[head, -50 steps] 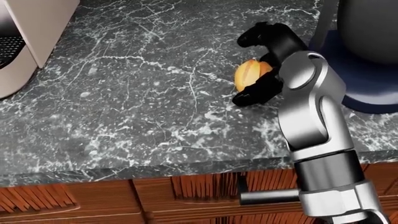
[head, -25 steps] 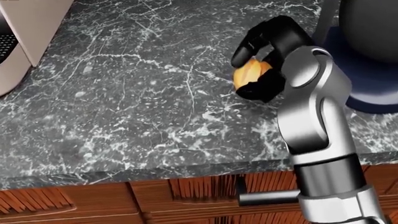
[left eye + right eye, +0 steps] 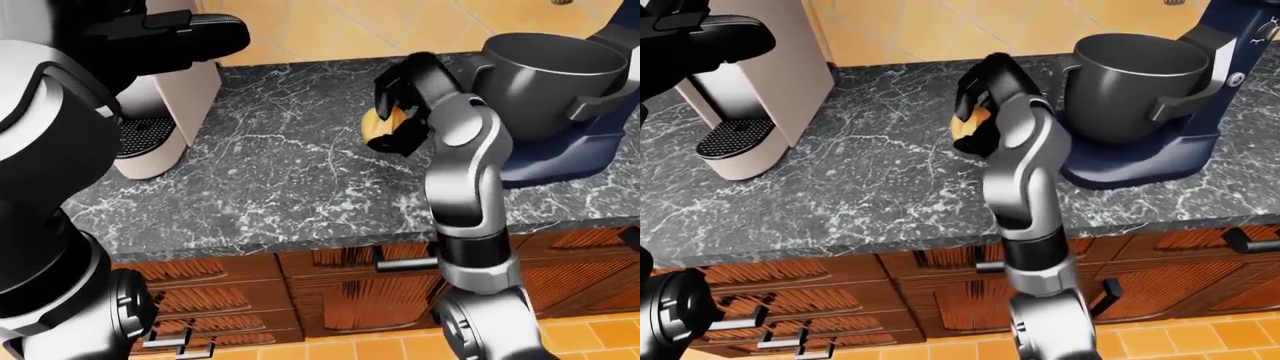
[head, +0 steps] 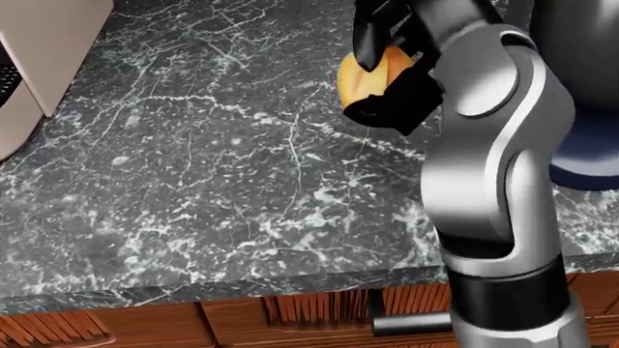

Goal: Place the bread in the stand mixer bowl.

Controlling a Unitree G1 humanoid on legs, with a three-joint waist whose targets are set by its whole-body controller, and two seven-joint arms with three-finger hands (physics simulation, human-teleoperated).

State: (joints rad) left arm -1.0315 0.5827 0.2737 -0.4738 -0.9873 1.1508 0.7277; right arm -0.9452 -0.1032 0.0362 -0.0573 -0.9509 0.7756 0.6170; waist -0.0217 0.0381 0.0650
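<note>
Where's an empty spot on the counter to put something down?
The widest bare stretch of counter lies between the coffee machine and the right hand holding the bread. It's crowded at the right, where the stand mixer and its bowl sit.

Bare bench [image 3: 870, 172] left of the mixer bowl [image 3: 1127, 86]; its mouth open — mixer arm [image 3: 1200, 64] hugs its right side.
</note>
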